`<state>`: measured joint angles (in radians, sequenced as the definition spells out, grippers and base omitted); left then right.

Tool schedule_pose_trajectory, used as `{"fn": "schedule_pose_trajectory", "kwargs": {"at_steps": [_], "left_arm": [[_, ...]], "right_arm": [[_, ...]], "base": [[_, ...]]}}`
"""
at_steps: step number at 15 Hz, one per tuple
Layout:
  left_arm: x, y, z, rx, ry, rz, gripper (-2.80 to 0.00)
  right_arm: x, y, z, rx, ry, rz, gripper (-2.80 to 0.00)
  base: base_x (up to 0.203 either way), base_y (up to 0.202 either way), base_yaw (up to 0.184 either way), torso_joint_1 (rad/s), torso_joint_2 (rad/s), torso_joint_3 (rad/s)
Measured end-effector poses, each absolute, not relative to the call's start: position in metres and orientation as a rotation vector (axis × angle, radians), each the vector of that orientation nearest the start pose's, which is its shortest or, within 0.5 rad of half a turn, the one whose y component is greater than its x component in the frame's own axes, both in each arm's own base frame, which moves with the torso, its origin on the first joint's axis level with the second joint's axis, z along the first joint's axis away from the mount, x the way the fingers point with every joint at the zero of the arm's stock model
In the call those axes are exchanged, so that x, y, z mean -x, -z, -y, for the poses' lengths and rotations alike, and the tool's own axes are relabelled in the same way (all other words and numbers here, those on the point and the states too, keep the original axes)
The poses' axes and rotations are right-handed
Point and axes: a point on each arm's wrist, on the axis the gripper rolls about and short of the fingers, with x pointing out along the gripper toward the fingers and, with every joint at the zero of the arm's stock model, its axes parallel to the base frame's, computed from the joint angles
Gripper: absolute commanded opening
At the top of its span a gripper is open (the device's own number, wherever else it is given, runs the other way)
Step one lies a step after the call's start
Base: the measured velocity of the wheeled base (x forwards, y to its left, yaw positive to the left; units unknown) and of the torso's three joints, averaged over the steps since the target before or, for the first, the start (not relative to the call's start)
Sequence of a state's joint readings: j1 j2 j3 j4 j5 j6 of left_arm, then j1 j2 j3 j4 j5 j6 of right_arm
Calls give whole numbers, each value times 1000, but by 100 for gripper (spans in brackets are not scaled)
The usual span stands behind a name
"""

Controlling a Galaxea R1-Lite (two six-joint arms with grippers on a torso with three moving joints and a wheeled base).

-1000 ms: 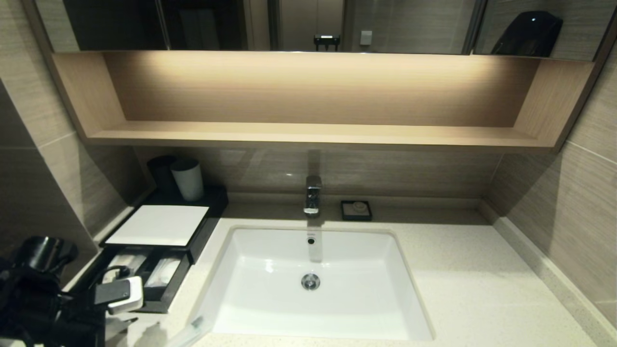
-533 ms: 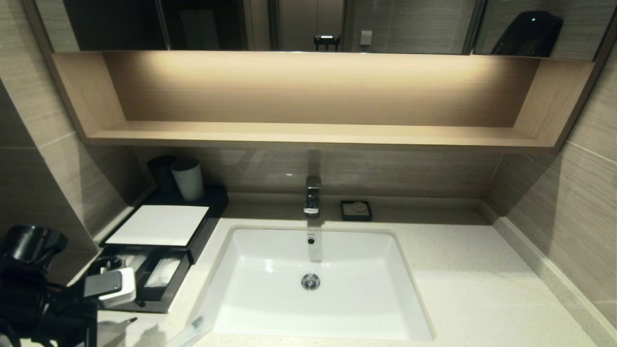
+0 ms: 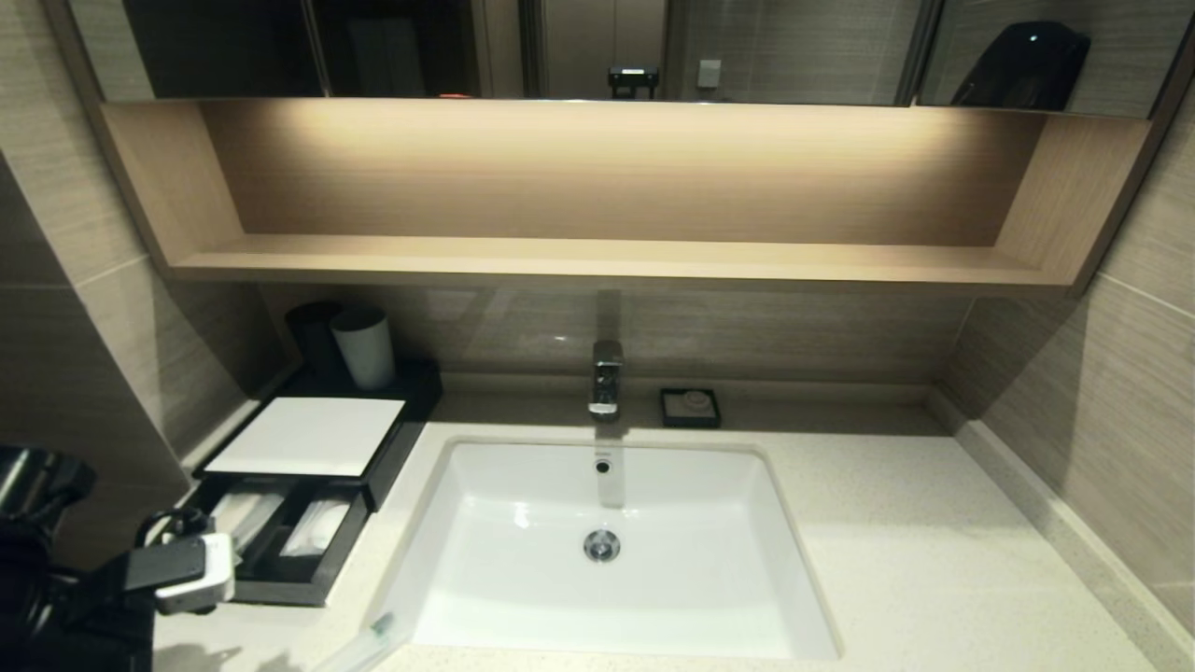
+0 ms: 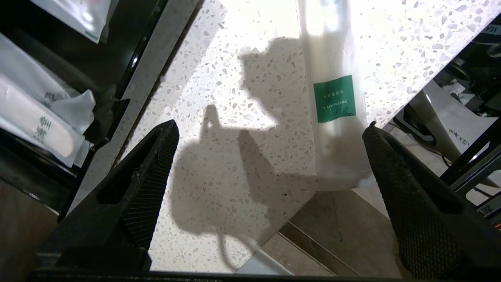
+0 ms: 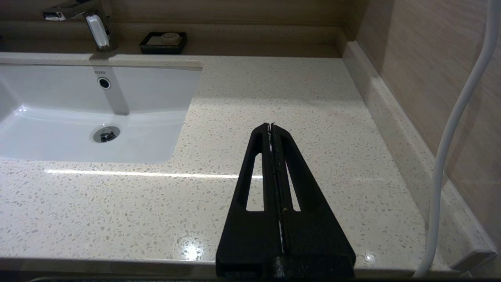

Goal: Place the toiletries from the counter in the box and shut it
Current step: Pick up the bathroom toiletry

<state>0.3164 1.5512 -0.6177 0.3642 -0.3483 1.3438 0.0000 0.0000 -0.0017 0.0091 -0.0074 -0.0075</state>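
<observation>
Toiletries show in two places. One long packet [image 4: 336, 117] in whitish wrap, bearing one green square label, lies on the counter [image 3: 896, 579] at its front edge, with one end reaching just past the lip; in the head view the same packet [image 3: 369, 639] sits at the near-left corner of the sink [image 3: 607, 541]. The others lie inside the pulled-out drawer [image 3: 289, 541] of the box [image 3: 392, 439]: the wrist view shows at least three wrapped packets [image 4: 35, 113] there, crowded together, so an exact count cannot be told. The drawer has two compartments divided by one bar, each holding whitish wrap. The box itself is one low dark case with a flat white top panel, standing at the back left of the counter, its drawer open toward the front.

One left gripper [image 4: 270, 141] hangs over the counter's front edge just beside the drawer, its two fingers spread wide apart with nothing between them; the green-labelled packet lies close to one fingertip. One right gripper [image 5: 271, 127] is parked over the bare counter to the right of the sink, its two fingers pressed together, empty.

Two cups [image 3: 364, 345], one dark and one light grey, stand on the back of the box, behind its white panel. One faucet [image 3: 605, 378] and one small black soap dish [image 3: 689, 408] sit at the back of the sink.
</observation>
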Motion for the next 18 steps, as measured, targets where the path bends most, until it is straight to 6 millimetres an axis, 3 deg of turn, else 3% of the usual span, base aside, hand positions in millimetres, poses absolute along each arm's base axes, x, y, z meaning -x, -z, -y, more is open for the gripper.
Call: {"fn": "schedule_pose_trajectory", "kwargs": {"at_steps": [7, 10, 13, 18], "left_arm": [[-156, -138, -65, -667, 640, -974, 0], [-156, -156, -67, -692, 578, -930, 0], [-158, -159, -70, -708, 559, -919, 0], [-145, -149, -64, -737, 616, -931, 0]], "right_arm": [[23, -75, 0, 7, 8, -7, -280], [23, -75, 0, 7, 8, -7, -280], [23, -75, 0, 7, 8, -7, -280], [23, -75, 0, 7, 8, -7, -280]], "base": [[0, 0, 0, 0, 0, 0], [0, 0, 0, 0, 0, 0], [0, 0, 0, 0, 0, 0], [0, 0, 0, 0, 0, 0]]}}
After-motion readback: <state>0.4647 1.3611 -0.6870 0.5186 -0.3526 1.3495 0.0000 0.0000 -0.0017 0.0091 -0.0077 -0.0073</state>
